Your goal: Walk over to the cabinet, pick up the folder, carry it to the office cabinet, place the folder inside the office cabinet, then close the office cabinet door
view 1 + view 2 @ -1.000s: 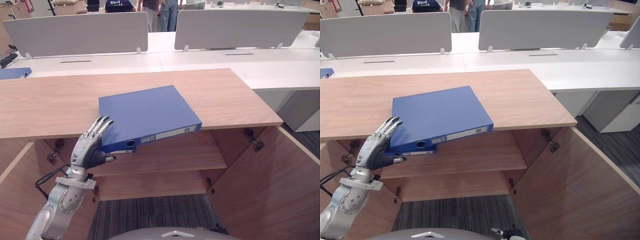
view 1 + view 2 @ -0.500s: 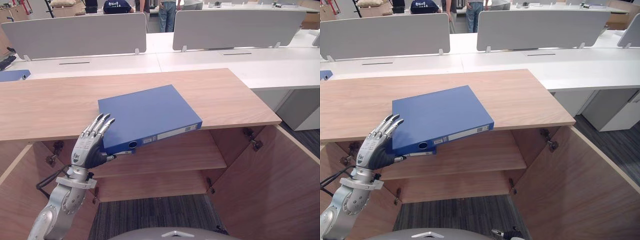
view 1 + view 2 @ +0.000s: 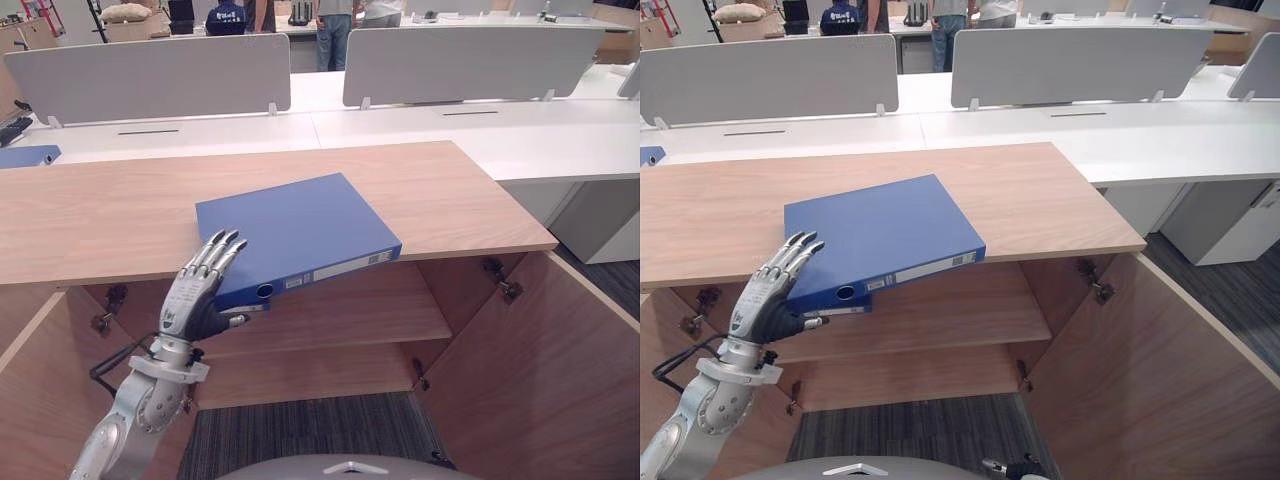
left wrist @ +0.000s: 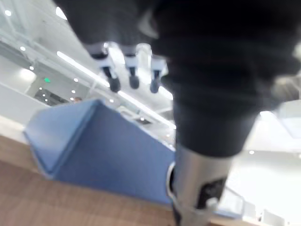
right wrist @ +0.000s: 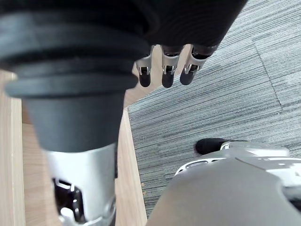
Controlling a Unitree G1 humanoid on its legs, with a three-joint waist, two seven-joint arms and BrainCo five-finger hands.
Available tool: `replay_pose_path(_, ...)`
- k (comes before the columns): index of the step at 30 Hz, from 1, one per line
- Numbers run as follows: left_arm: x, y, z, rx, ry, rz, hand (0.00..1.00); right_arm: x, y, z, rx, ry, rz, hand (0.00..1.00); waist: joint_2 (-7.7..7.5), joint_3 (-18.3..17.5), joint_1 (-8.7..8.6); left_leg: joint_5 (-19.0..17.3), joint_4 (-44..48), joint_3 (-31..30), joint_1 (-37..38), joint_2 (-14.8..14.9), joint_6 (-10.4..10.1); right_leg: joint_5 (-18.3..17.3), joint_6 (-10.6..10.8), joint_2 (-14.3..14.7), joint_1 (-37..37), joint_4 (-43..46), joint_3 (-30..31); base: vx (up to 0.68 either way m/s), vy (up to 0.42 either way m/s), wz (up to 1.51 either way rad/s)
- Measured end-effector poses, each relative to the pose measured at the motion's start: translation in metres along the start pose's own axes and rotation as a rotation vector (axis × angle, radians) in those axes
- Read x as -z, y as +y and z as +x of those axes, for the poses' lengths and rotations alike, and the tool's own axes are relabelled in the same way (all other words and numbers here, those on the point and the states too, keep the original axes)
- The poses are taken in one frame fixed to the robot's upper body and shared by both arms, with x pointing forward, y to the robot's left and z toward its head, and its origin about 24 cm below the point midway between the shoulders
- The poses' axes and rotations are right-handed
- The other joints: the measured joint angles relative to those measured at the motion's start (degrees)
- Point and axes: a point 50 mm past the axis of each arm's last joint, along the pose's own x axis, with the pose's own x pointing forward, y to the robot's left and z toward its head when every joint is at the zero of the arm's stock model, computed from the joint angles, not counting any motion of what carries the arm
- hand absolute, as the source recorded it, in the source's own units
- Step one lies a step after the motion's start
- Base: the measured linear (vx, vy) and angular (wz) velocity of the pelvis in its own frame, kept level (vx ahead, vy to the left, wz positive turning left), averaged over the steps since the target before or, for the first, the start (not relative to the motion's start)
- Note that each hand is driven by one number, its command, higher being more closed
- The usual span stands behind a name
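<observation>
White desks (image 3: 400, 125) with grey partition screens (image 3: 150, 75) stand behind the pale wooden cabinet top (image 3: 100, 215). On it lies the flat blue folder (image 3: 295, 235), its near corner overhanging the front edge. The left hand (image 3: 190, 300) lays straight fingers on that corner with the thumb beneath, unclamped. The right hand (image 5: 167, 66) hangs slack and empty. A one-cornered pinch could let the folder swing and slip off.
</observation>
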Motion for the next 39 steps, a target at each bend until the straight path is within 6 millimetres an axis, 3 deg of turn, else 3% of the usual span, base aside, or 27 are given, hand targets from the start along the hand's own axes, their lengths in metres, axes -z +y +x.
replay_pose_path(28, -0.014, -0.021, 0.0, 0.037, 0.006, -0.049, 0.0, 0.008, -0.001, 0.0, 0.003, 0.034, 0.001, 0.0, 0.14, -0.16, -1.25, -0.26, -0.03, 0.21, -0.15, 0.02, -0.09, 0.02, 0.01, 0.07, -0.05, -0.5, 0.24, 0.0, 0.0, 0.0)
replay_pose_path(39, -0.008, -0.022, -0.001, 0.034, 0.042, 0.009, 0.0, 0.009, -0.002, -0.001, 0.005, 0.039, 0.01, 0.0, 0.29, -1.11, -1.6, -0.26, -0.03, 0.76, -0.96, 0.16, -0.1, 0.67, 0.12, 0.26, -0.88, -0.76, 0.71, 0.0, 0.0, -0.02)
